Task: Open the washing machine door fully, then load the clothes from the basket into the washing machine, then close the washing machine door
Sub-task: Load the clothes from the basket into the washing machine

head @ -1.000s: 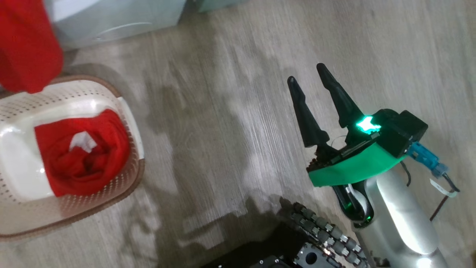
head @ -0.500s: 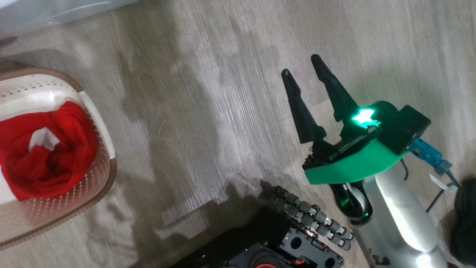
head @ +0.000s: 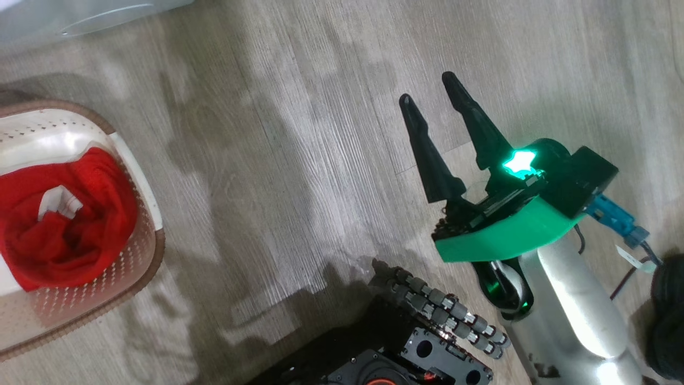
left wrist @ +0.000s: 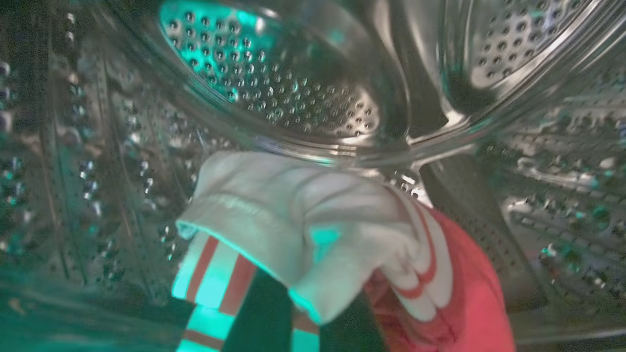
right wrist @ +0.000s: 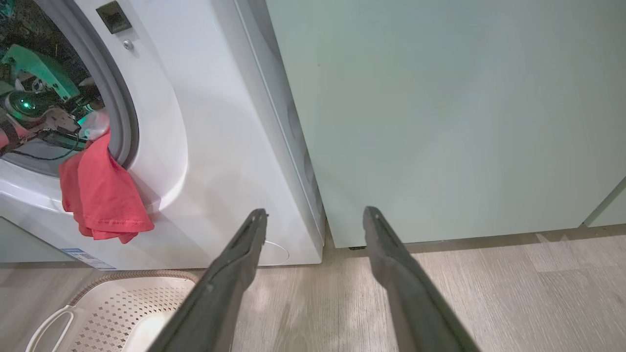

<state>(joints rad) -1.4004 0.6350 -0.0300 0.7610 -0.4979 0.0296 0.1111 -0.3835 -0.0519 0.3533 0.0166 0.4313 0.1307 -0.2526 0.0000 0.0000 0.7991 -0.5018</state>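
My left gripper [left wrist: 305,322] is inside the washing machine's steel drum [left wrist: 293,98], shut on a red and white garment [left wrist: 342,234] that drapes over its dark fingers. From the right wrist view, my left arm [right wrist: 34,98] reaches into the washing machine [right wrist: 205,146], and red cloth [right wrist: 102,195] hangs out over the grey gasket. The basket [head: 144,214] sits on the floor at the left with another red garment [head: 64,235] in it. My right gripper [head: 427,88] hovers open and empty over the floor, well right of the basket. The door is out of view.
A pale green cabinet [right wrist: 440,112] stands right beside the machine. The basket [right wrist: 122,303] lies just in front of the machine's base. My own dark wheeled base [head: 417,342] is at the bottom of the head view, and a dark rounded object [head: 668,315] sits at the right edge.
The head camera has turned, so the basket sits further left in the picture. The red garment seen at the upper left a second ago has left the view. The right gripper stays open.
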